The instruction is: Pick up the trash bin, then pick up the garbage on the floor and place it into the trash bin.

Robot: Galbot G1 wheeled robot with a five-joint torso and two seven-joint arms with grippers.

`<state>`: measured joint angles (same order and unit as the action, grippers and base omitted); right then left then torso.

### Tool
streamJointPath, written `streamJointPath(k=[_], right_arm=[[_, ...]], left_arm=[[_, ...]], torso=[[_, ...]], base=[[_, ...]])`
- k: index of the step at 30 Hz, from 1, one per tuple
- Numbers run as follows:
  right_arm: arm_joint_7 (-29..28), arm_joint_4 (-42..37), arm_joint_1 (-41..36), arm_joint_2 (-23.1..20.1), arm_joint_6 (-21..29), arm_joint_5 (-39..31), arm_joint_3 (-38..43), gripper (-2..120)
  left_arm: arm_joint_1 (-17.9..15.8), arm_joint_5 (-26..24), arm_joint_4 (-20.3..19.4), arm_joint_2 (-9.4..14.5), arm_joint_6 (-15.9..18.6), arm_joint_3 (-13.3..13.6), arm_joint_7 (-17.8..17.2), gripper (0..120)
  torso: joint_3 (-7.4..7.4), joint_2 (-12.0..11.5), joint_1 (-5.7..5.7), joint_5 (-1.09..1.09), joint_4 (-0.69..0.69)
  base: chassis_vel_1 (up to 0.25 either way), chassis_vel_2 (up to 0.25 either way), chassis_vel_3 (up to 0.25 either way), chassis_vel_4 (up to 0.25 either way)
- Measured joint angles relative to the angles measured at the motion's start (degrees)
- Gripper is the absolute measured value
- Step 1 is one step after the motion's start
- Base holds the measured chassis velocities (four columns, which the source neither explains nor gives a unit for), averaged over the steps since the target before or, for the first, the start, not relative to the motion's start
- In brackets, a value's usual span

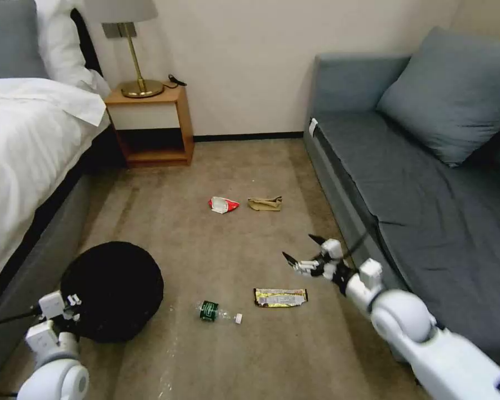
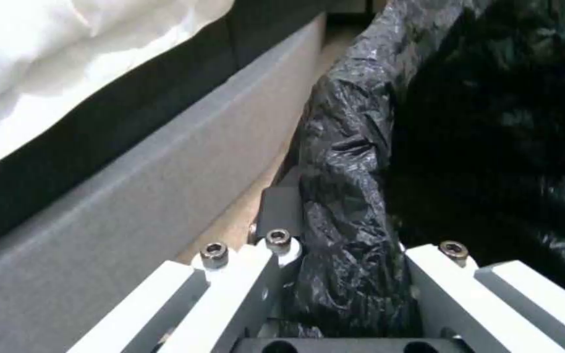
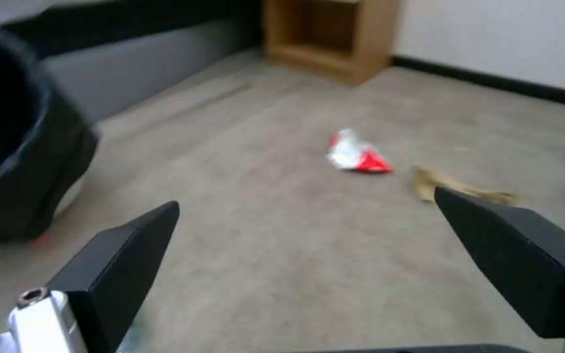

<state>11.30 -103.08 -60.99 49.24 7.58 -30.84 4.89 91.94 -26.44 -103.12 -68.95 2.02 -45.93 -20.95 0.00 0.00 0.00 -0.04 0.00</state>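
Note:
The trash bin [image 1: 114,289], round with a black bag liner, is at the lower left by the bed. My left gripper [image 1: 71,312] is shut on its near rim; in the left wrist view the crinkled liner [image 2: 348,196] is pinched in my left gripper [image 2: 341,235]. My right gripper [image 1: 301,251] hangs open above the carpet, just beyond the gold-yellow wrapper [image 1: 280,297]. A clear bottle [image 1: 216,312] with a green label lies left of the wrapper. Farther off lie a red-and-white packet [image 1: 223,205] [image 3: 356,154] and a tan paper bag [image 1: 265,204] [image 3: 456,185], ahead of my open right gripper [image 3: 305,197].
A bed [image 1: 22,144] with white linen runs along the left, its grey base close beside the bin. A wooden nightstand [image 1: 150,125] with a brass lamp stands at the back wall. A grey sofa [image 1: 416,166] lines the right side. Carpet lies between them.

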Motion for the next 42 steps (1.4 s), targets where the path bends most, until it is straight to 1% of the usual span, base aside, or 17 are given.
streamJointPath(k=[2, 3, 4, 5, 7, 9, 10, 11, 17, 20, 24, 28, 30, 35, 36, 40, 42], right_arm=[[1.2, 3.2, 7.4, -1.2, 1.2, -0.4, -7.9, 100], [1.2, 3.2, 7.4, -1.2, 1.2, -0.4, -7.9, 100], [1.7, 4.3, 10.1, -1.2, 1.5, -0.5, -10.5, 100], [2.6, 6.6, 15.9, -0.3, 2.3, -0.5, -15.5, 100], [3.4, 10.9, 23.1, 2.9, 3.2, -0.6, -21.8, 100], [3.6, 12.5, 25.0, 4.0, 3.3, -0.6, -23.8, 100], [4.3, 16.3, 28.7, 6.7, 3.4, -0.4, -27.6, 100], [4.6, 18.1, 30.1, 8.0, 3.3, -0.2, -29.2, 100], [6.1, 26.4, 35.3, 13.7, 2.5, 1.3, -36.9, 100], [6.9, 28.7, 36.2, 15.3, 2.1, 2.7, -39.3, 100], [8.1, 33.2, 36.5, 18.8, 1.8, 7.5, -44.2, 100], [8.6, 35.7, 36.3, 20.8, 2.0, 10.8, -46.7, 100], [8.8, 39.9, 34.3, 24.4, 1.7, 14.4, -48.0, 100], [8.8, 45.9, 31.9, 28.6, 0.1, 18.0, -47.5, 100], [8.8, 45.9, 31.9, 28.6, 0.1, 18.0, -47.5, 100], [8.8, 52.5, 30.6, 33.1, -2.1, 21.7, -45.4, 100], [8.7, 53.5, 30.6, 33.7, -2.5, 22.2, -45.2, 100]], left_arm=[[0.9, 0.8, 0.2, -0.2, -0.9, -0.1, 0.0, 6], [0.9, 0.8, 0.2, -0.2, -0.9, -0.1, 0.0, 6], [1.2, 0.9, 0.1, -0.4, -1.0, -0.2, 0.0, 6], [1.8, 1.1, -0.6, -0.7, -1.1, -0.3, 0.1, 6], [2.7, 1.9, -1.7, -1.3, -1.4, -0.4, 0.2, 6], [3.0, 2.3, -2.1, -1.5, -1.5, -0.4, 0.2, 5], [3.7, 3.1, -3.0, -2.0, -1.9, -0.4, 0.2, 5], [4.0, 3.3, -3.5, -2.3, -2.0, -0.4, 0.2, 5], [5.1, 5.2, -4.8, -3.1, -3.0, -1.4, 0.3, 5], [5.3, 5.7, -4.9, -3.2, -3.3, -2.2, 0.3, 5], [5.7, 6.0, -5.1, -3.3, -3.5, -3.4, 0.3, 5], [5.8, 6.1, -5.4, -3.4, -3.5, -3.8, 0.2, 5], [5.8, 6.7, -5.8, -3.5, -3.5, -4.0, 0.2, 5], [5.8, 7.1, -5.8, -3.7, -3.8, -4.2, 0.1, 5], [5.8, 7.1, -5.8, -3.7, -3.8, -4.2, 0.1, 5], [6.5, 7.4, -5.6, -3.7, -4.9, -4.7, 0.0, 5], [6.6, 7.4, -5.5, -3.7, -5.0, -4.9, 0.0, 5]], torso=[[0.0, 0.0, 0.0, 0.07, 0.01], [0.0, 0.0, 0.0, 0.07, 0.01], [0.0, 0.0, 0.0, 0.04, 0.0], [0.0, 0.0, 0.0, 0.01, 0.0], [0.0, 0.0, 0.0, 0.03, 0.01], [0.0, 0.0, 0.0, 0.01, 0.01], [0.01, 0.0, 0.0, 0.04, 0.01], [0.01, 0.0, 0.0, 0.02, 0.01], [0.0, 0.0, 0.0, 0.02, 0.01], [0.01, 0.0, 0.0, 0.03, 0.01], [0.0, 0.0, 0.0, 0.03, 0.01], [0.0, 0.0, 0.0, 0.03, 0.0], [0.0, 0.0, 0.0, 0.03, 0.0], [0.0, 0.0, 0.0, 0.02, 0.0], [0.0, 0.0, 0.0, 0.02, 0.0], [0.0, 0.0, 0.0, 0.03, 0.01], [0.0, 0.0, 0.0, 0.03, 0.01]], base=[[0.0, 0.0, 0.0, 0.0], [0.0, 0.0, 0.0, 0.0], [0.0, 0.0, 0.0, 0.0], [0.0, 0.0, 0.0, 0.0], [0.0, 0.0, 0.0, 0.0], [0.0, 0.0, 0.0, 0.0], [0.0, 0.0, 0.0, 0.0], [0.0, 0.0, 0.0, 0.0], [0.0, 0.0, 0.0, 0.0], [0.0, 0.0, 0.0, 0.0], [0.0, 0.0, 0.0, 0.0], [0.0, 0.0, 0.0, 0.0], [0.0, 0.0, 0.0, 0.0], [0.0, 0.0, 0.0, 0.0], [0.0, 0.0, 0.0, 0.0], [0.0, 0.0, 0.0, 0.0], [0.0, 0.0, 0.0, 0.0]])
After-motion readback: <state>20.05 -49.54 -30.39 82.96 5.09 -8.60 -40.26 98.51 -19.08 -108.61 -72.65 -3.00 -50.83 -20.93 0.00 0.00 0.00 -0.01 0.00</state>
